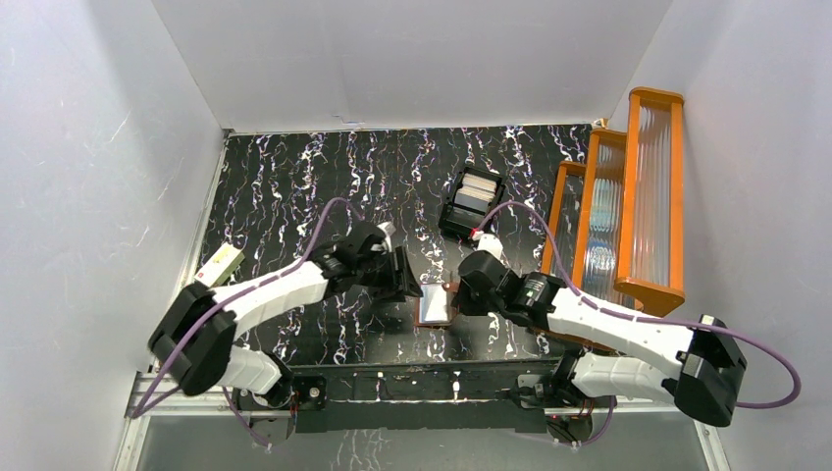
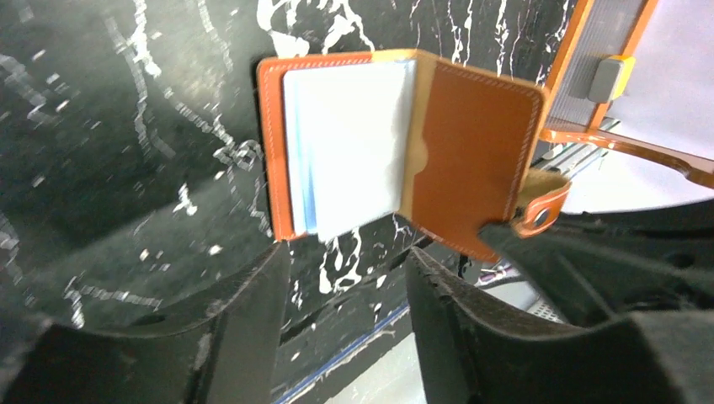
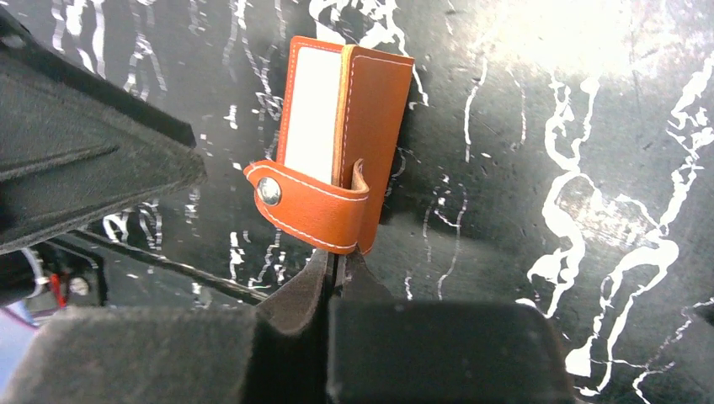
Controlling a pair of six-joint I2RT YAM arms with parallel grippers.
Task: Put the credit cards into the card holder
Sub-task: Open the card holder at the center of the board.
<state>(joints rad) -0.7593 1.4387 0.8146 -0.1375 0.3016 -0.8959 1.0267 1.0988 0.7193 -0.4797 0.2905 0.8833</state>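
Both arms reach inward over the near middle of the bench [image 1: 294, 186]. The right tool [image 3: 337, 271] is pinched tight on the snap strap of the card holder [image 2: 471, 151]. The left tool [image 2: 345, 286] is half open, empty, just left. A white card [image 2: 354, 143] sits inside.

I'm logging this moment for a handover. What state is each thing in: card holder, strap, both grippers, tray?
card holder: open on the table, one cover lifted.
snap strap: undone.
left gripper: open, empty, beside the holder.
right gripper: shut on the snap strap.
black tray: holds stacked pale cards.
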